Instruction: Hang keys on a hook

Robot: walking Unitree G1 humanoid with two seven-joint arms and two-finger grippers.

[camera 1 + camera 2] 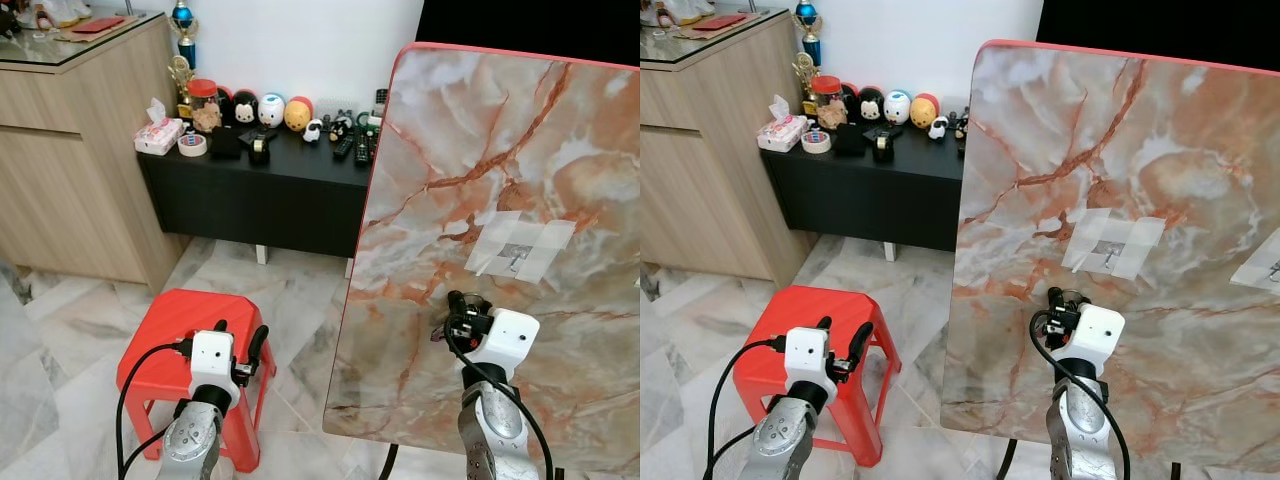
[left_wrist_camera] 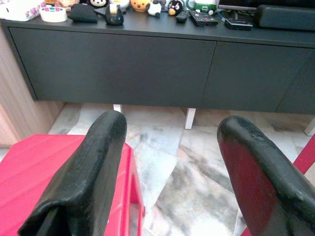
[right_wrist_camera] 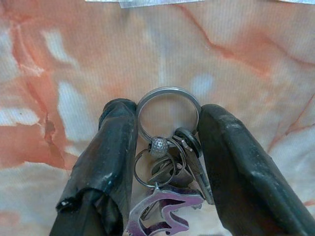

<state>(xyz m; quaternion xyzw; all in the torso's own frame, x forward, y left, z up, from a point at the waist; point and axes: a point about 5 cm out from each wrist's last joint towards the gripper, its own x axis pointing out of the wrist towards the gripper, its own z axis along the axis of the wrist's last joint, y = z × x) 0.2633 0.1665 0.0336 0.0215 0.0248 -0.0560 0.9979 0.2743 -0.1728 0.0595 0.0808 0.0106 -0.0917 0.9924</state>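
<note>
right hand (image 3: 167, 147) clamps keys (image 3: 167, 162) | marble board (image 1: 480, 130) | no legible writing

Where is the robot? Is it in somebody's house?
Probably yes, a living room in a home. There is a low black cabinet with little round toy figures and a tissue box on top, a red plastic stool on a marble tile floor, and a wooden cupboard.

Silver key ring (image 3: 168, 114) with dangling keys, pinched upright below the taped metal hook (image 1: 514, 256) on the marble board (image 1: 470, 130).
</note>
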